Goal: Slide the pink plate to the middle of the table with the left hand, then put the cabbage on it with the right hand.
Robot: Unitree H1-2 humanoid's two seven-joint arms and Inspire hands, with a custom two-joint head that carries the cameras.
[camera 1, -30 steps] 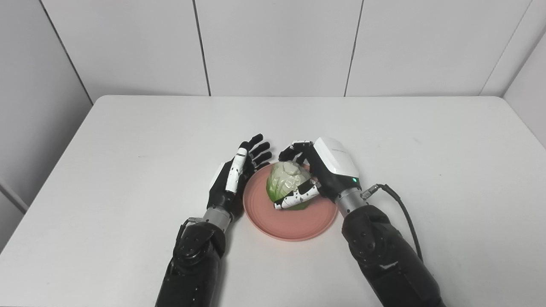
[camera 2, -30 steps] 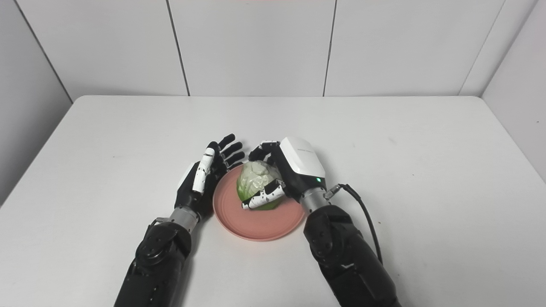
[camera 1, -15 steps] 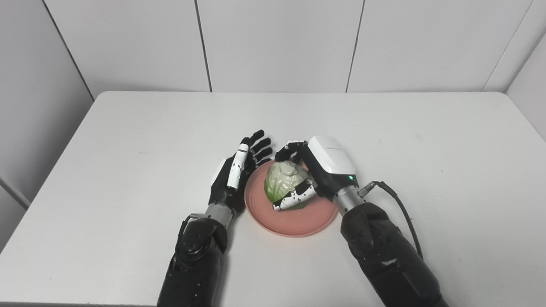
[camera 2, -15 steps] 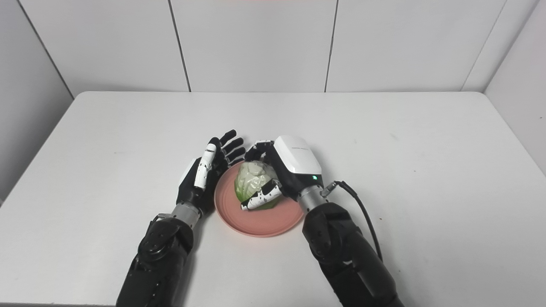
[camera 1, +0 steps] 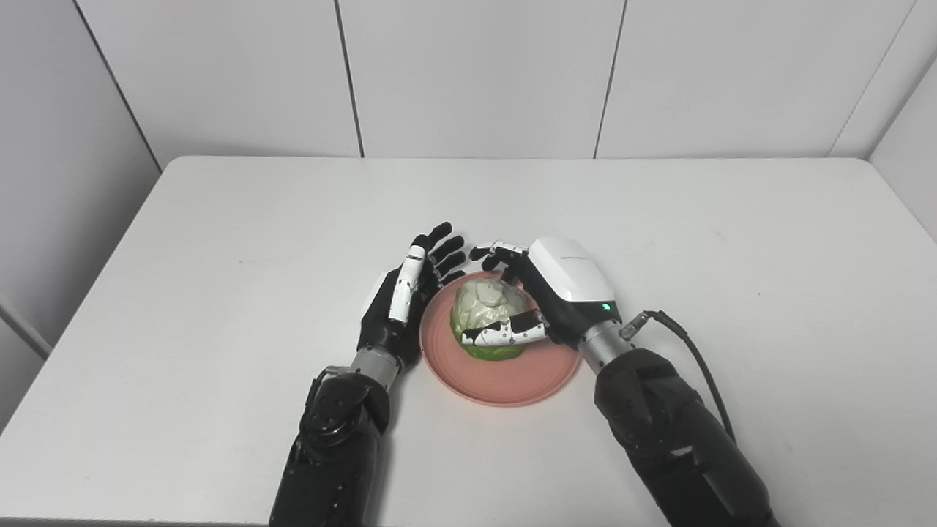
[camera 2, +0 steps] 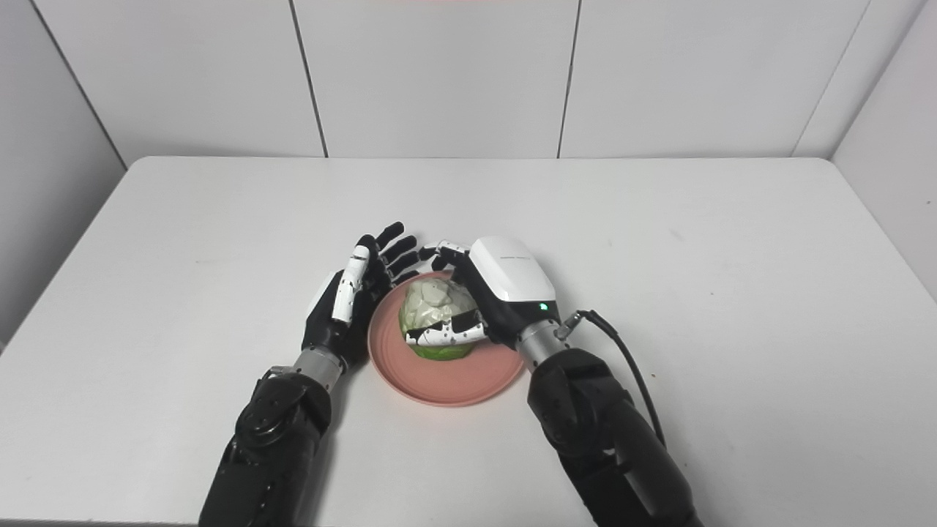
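My right hand (camera 1: 545, 296) is wrapped round the cabbage (camera 1: 487, 322) sitting on the pink plate (camera 1: 505, 380), left hand (camera 1: 402, 304) spread empty at its 9 o'clock rim — a snagged thumb could roll it off.

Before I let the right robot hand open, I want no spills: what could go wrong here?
The thumb of the right robot hand crosses the cabbage; pulling away could drag or roll it off the pink plate. The cabbage sits toward the plate's left, near the open left robot hand, so a nudge might bump either.
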